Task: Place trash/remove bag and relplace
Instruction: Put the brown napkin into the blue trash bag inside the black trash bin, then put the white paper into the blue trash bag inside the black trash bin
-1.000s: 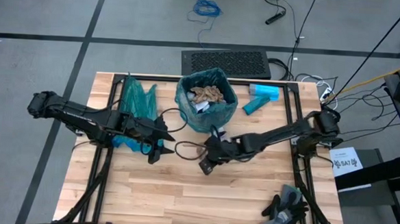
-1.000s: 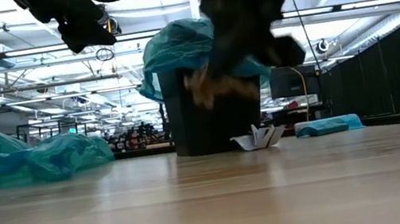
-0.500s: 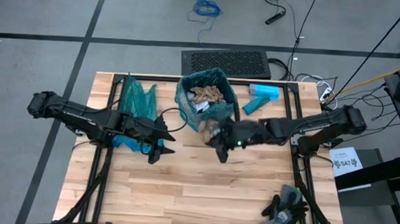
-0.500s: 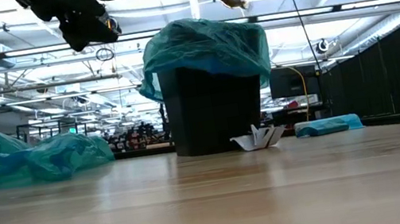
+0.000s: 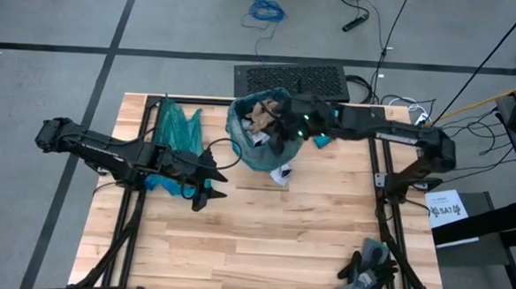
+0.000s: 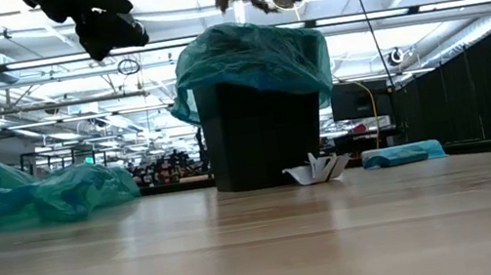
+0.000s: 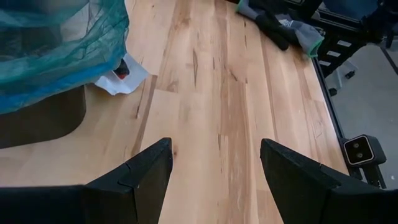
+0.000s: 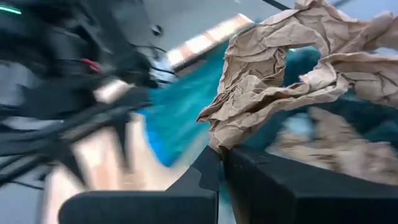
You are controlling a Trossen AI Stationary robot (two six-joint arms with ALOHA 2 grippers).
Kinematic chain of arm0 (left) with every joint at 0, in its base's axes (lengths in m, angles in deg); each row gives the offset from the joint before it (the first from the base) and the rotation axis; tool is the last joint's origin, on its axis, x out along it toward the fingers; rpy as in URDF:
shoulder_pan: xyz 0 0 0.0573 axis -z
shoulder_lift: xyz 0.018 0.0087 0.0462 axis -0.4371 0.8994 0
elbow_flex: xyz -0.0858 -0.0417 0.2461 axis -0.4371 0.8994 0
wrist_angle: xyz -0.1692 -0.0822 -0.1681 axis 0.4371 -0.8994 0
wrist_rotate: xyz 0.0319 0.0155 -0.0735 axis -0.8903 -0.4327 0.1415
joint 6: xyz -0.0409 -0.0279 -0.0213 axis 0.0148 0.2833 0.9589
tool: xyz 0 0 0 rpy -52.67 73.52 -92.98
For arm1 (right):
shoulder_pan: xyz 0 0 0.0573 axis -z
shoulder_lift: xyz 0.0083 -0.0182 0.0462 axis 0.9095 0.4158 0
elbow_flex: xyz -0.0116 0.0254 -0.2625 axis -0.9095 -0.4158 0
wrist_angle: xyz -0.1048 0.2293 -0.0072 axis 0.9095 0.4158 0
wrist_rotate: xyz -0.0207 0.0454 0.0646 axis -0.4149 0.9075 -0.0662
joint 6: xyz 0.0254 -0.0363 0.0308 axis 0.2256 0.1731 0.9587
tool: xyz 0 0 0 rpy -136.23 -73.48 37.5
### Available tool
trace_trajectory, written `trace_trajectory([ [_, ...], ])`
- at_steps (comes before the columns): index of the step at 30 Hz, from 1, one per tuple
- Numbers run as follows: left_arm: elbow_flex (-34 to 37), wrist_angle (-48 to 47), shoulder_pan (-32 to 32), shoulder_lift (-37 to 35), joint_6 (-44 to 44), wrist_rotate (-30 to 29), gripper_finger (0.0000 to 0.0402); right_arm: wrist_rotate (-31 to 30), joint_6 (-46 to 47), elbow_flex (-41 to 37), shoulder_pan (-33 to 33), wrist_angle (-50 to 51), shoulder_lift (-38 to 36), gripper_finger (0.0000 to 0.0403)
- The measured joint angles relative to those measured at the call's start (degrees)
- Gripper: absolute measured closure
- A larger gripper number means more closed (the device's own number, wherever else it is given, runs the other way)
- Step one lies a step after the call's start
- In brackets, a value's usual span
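A black bin lined with a teal bag (image 5: pixel 263 136) stands at the table's far middle, with brown and white scraps inside; it also shows in the low view (image 6: pixel 255 106). My right gripper (image 5: pixel 275 128) is above the bin's opening, shut on a crumpled brown paper scrap (image 8: pixel 280 68). A white wrapper scrap (image 5: pixel 280 174) lies on the table at the bin's near side. My left gripper (image 5: pixel 210 184) hangs open and empty left of the bin, above the table; its fingers show wide apart in the left wrist view (image 7: pixel 214 168). My right gripper pinches the brown paper by a crumpled edge (image 8: pixel 224 134) between its two fingers. The rest of the scrap spreads out past the fingertips. The scrap is lifted clear, above the bin's open top.
A loose teal bag (image 5: pixel 172 131) lies at the table's far left. A light-blue pack (image 5: pixel 339 122) lies right of the bin. Dark green-black gloves (image 5: pixel 366 270) lie at the near right corner. Bare wood spreads across the table's near half.
My right gripper has carried the brown paper from above the table's middle, risen, and gone toward the far edge until it is over the bin. The paper has stayed clear of the table. The white scrap has stayed on the table.
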Motion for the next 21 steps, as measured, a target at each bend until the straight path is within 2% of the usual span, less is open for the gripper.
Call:
trace_trajectory([
  [4, 0.0, -0.1, 0.0, 0.0, 0.0, 0.0, 0.0157, 0.1, -1.2, 1.3, 3.7, 2.5, 3.2, 0.0399],
  [7, 0.0, -0.1, 0.0, 0.0, 0.0, 0.0, 0.0157, 0.3, -0.6, 1.4, 5.6, 4.4, 4.7, 0.0383],
  [17, 0.0, -0.3, 0.0, 0.0, 0.0, 0.0, 0.0157, 0.5, -0.9, 1.4, 6.7, 3.8, 5.3, 0.0269],
  [21, 0.0, -0.3, 0.0, 0.0, 0.0, 0.0, 0.0157, 1.4, -1.1, 1.4, 6.7, 7.8, 2.3, 0.0242],
])
